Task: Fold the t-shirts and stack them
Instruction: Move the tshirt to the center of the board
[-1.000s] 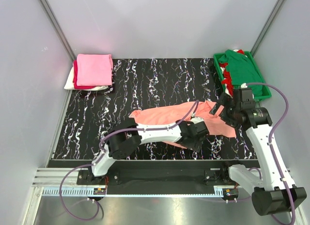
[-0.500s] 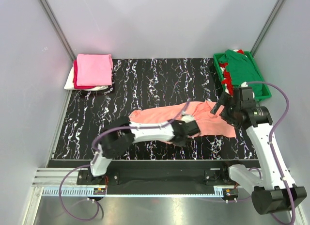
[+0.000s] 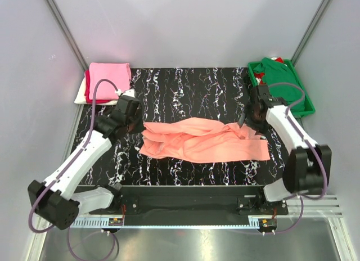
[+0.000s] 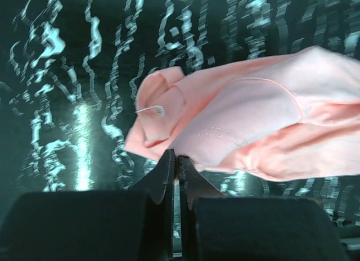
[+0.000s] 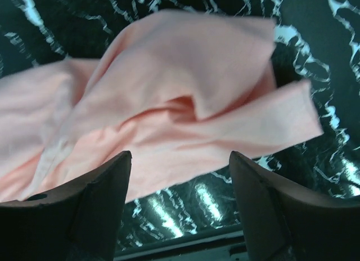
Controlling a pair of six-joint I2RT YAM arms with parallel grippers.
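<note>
Black marble-patterned table (image 3: 185, 86) lies under both my arms, with pale walls around it. My left gripper (image 4: 175, 157) has its two fingers (image 4: 163, 179) pressed flat together, with only a thin seam between them and a bit of cloth pinched at the tips. Their tips sit right at the near edge of the salmon-peach t-shirt (image 4: 253, 120), whose bunched end with a small white loop spreads just beyond them and off to one side.

My right gripper (image 5: 180, 157) is spread wide, one finger (image 5: 101, 199) well apart from the other and nothing held. Below and ahead of that gap lies the other end of the same shirt, rumpled, with a folded flap on top and bare tabletop showing past its edge.

From above, the salmon-peach t-shirt stretches in a crumpled band between my two sets of fingers, roughly in the middle of the table. Further out past my left fingers, in the far corner, a stack has a bright pink t-shirt (image 3: 108, 80) on top, a red t-shirt (image 3: 89, 88) under it and a white t-shirt (image 3: 81, 95) at the bottom. Past my right fingers, a green tray (image 3: 306, 108) holds a dark green t-shirt (image 3: 281, 81) with another red one (image 3: 260, 84) at its near side.
</note>
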